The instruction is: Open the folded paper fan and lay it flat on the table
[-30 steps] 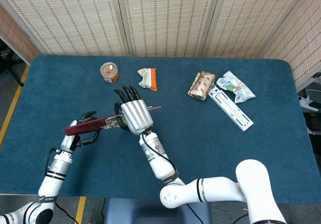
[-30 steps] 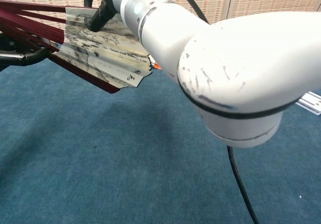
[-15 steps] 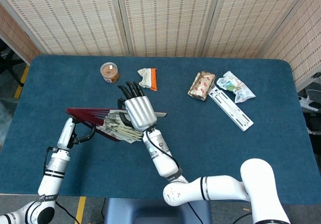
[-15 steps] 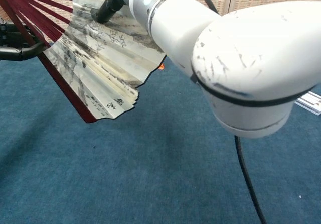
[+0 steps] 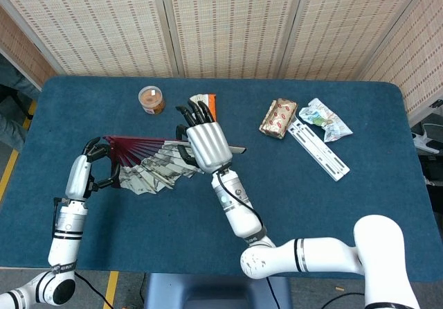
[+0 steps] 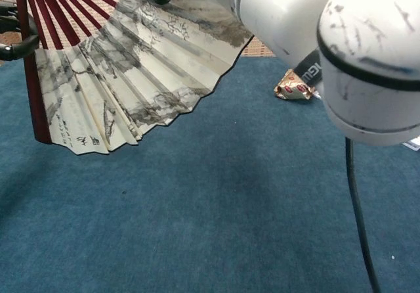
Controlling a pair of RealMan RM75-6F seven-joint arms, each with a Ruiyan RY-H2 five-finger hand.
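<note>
My left hand grips the fan by its near guard rib, fingers closed around the dark rib. The fan is spread wide and held above the desk, its paper edge hanging toward me. My right hand pinches the far guard rib, fingers pointing away. A jar and wrapper lie just beyond; open blue desk lies in front and right.

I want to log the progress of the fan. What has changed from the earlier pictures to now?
The paper fan spread from nearly folded to wide open. The right hand carried its end right and away; the left hand still holds the near guard rib. The fan remains lifted. The jar and snack packets stayed put.
</note>
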